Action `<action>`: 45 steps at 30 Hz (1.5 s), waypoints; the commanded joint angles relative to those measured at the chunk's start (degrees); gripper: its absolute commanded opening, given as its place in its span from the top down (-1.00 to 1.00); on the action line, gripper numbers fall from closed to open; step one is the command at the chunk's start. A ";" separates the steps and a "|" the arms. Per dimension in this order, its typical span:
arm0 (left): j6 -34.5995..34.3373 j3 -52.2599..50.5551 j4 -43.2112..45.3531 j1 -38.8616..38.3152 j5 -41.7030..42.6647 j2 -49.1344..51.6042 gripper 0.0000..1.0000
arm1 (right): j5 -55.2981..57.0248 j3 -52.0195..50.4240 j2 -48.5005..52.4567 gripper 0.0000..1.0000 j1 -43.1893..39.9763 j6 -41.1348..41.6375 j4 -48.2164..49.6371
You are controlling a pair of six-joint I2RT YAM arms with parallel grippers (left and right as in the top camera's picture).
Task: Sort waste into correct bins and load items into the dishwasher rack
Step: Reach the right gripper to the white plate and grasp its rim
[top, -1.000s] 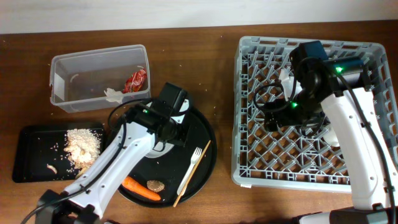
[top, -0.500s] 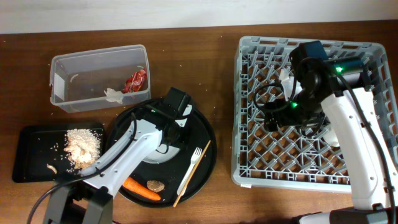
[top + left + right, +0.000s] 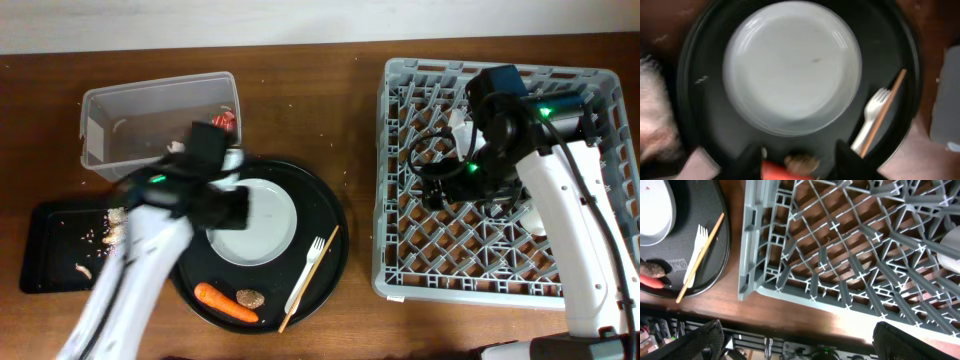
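Observation:
The white plate (image 3: pixel 256 222) lies on the round black tray (image 3: pixel 325 215), large in the left wrist view (image 3: pixel 792 65). The carrot (image 3: pixel 225 302) and small brown piece (image 3: pixel 249 297) lie at the tray's front. The white fork (image 3: pixel 312 260) and wooden stick (image 3: pixel 310 275) lie at its right. My left gripper (image 3: pixel 228 208) is blurred at the plate's left edge. It is open and empty (image 3: pixel 800 162). My right gripper (image 3: pixel 440 190) hangs open and empty over the grey rack (image 3: pixel 400 240), shown wide open in the right wrist view (image 3: pixel 805 345). The clear tub (image 3: pixel 100 130) holds the red wrapper (image 3: pixel 225 120) and napkin (image 3: pixel 178 148).
The shallow black tray (image 3: pixel 50 270) at front left holds beige grains (image 3: pixel 118 228). Two white things stand in the rack, one at the back (image 3: pixel 460 125) and one beside my right arm (image 3: pixel 535 215). The rack's front left corner (image 3: pixel 752 287) is near the table edge.
My left arm has swung left to the edge of the plate, which now mostly shows. The right arm has not moved.

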 commanded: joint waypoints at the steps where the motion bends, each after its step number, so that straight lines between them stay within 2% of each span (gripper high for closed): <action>1: -0.31 0.90 -5.14 11.58 -1.16 -7.63 -0.14 | -5.09 -0.24 -0.02 -0.97 0.70 0.22 1.11; 2: -0.31 0.90 -6.01 14.10 -1.16 -8.66 -0.28 | -5.92 -0.24 -0.02 -0.97 1.53 0.24 1.46; 5: -0.28 0.90 -8.02 20.59 -1.11 -10.95 -0.53 | -6.08 -0.24 -0.02 -0.97 5.60 0.70 2.99; 9: -0.28 0.87 -10.08 27.39 -0.96 -11.56 -0.72 | -5.79 -0.24 0.59 -0.97 13.77 3.21 7.48; 20: -0.31 0.46 -10.29 29.59 -0.96 -11.56 -0.74 | -5.18 -0.24 10.10 -0.97 28.00 5.07 19.89; 24: -0.31 0.46 -10.19 29.59 -0.96 -11.56 -0.74 | -1.95 -0.24 14.91 -0.96 29.38 10.47 20.33; 29: -0.31 0.46 -10.16 29.59 -0.96 -11.56 -0.74 | -3.72 -0.24 20.74 -1.00 29.38 12.57 22.60; 32: -0.31 0.46 -10.16 29.59 -0.96 -11.56 -0.74 | -6.54 -0.24 24.09 -0.76 30.05 14.88 25.94; 37: -0.31 0.46 -10.16 29.59 -0.96 -11.56 -0.74 | -4.85 -0.24 27.54 -0.63 33.22 16.17 31.61; 41: -0.31 0.46 -10.19 29.59 -0.96 -11.56 -0.74 | 3.10 -0.24 30.62 -0.55 35.78 20.28 34.36; 45: -0.31 0.46 -10.19 29.59 -0.96 -11.56 -0.74 | 3.37 -0.24 33.83 -0.45 36.61 20.46 38.45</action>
